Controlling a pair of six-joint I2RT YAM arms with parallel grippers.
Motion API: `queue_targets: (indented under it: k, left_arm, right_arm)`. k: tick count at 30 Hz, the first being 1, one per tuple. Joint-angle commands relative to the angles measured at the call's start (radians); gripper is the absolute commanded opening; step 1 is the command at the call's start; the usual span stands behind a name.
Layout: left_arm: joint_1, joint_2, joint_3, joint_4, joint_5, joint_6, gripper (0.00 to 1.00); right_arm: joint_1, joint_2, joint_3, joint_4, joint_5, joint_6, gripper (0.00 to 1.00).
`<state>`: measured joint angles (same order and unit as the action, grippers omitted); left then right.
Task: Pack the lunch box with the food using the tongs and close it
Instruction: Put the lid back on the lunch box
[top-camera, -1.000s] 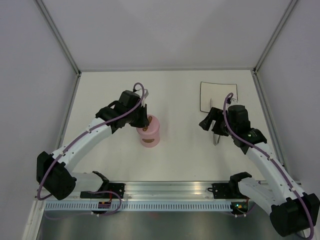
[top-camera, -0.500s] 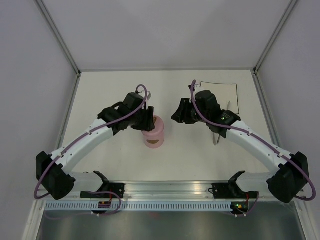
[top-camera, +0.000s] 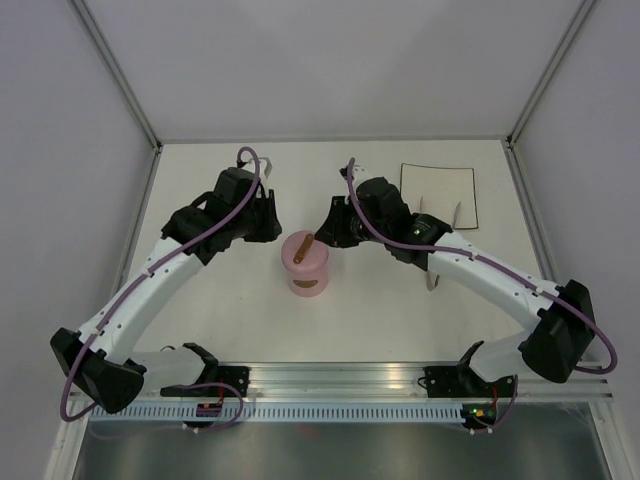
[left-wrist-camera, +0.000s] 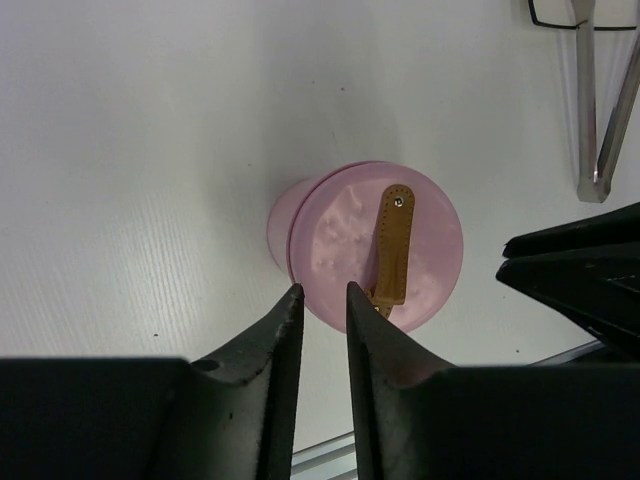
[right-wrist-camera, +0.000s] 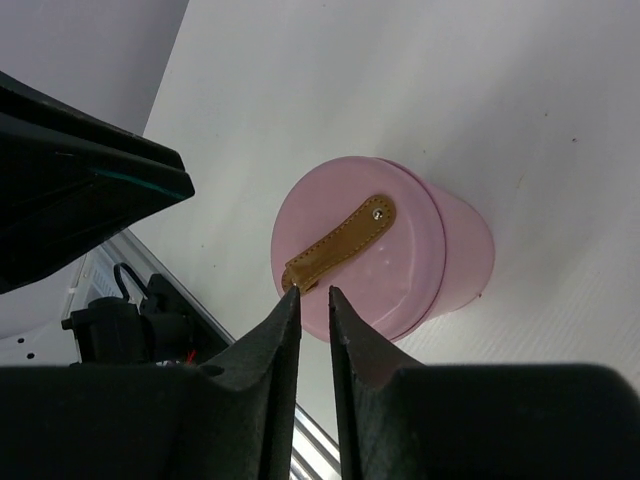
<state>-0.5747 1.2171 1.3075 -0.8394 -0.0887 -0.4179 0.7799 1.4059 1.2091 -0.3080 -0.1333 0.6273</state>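
The pink lunch box (top-camera: 305, 268) stands mid-table with its lid (left-wrist-camera: 378, 245) on, brown handle (right-wrist-camera: 335, 245) on top. My left gripper (left-wrist-camera: 318, 290) hovers just left of and above it, jaws a narrow gap apart, nothing between them. My right gripper (right-wrist-camera: 308, 292) hangs over the box's right side near the handle's end, jaws also narrowly apart and empty. The tongs (left-wrist-camera: 598, 110) lie on the table to the right, partly under the right arm (top-camera: 470, 265), their tips toward the plate. No food is in view.
A white square plate (top-camera: 402, 195) with a dark edge sits at the back right. White walls close off the table's far and side edges. A metal rail (top-camera: 340, 385) runs along the near edge.
The right arm swung left from beside the plate to the lunch box while its jaws narrowed. The left gripper let go of the lid and drew back left.
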Motion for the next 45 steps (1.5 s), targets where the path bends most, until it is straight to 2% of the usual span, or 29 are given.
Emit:
queue_targets:
  k: [1,5,13,21,27,31,37,41,45]
  left_arm:
    - [-0.001,0.008,-0.034,0.040,0.021,-0.004,0.27]
    - [-0.002,0.032,-0.062,0.091,0.073,-0.021,0.22]
    - [-0.011,0.108,-0.134,0.175,0.168,-0.041,0.18]
    - [-0.027,0.139,-0.247,0.191,0.126,-0.048,0.16]
    - [-0.027,0.110,-0.271,0.189,0.116,-0.053,0.16]
    - [-0.027,0.098,-0.275,0.183,0.113,-0.059,0.15]
    - [-0.027,0.013,-0.180,0.166,0.095,-0.070,0.20]
    - [-0.027,-0.016,-0.059,0.128,0.064,-0.048,0.22]
    - [-0.027,-0.037,-0.005,0.100,0.049,-0.021,0.22]
  right_arm:
    - [0.019,0.018,0.050,-0.005,0.024,-0.009,0.22]
    - [0.030,0.025,0.046,-0.017,0.034,-0.008,0.14]
    - [0.064,0.067,-0.012,-0.039,0.080,-0.017,0.11]
    - [0.091,0.097,-0.097,-0.031,0.116,0.009,0.08]
    - [0.091,0.070,-0.157,-0.020,0.127,0.032,0.08]
    - [0.091,0.064,-0.137,-0.029,0.156,0.031,0.08]
    - [0.091,0.019,-0.011,-0.077,0.179,0.003,0.07]
    - [0.091,-0.019,0.036,-0.074,0.181,0.011,0.08]
    - [0.091,-0.061,0.055,-0.077,0.192,0.011,0.09]
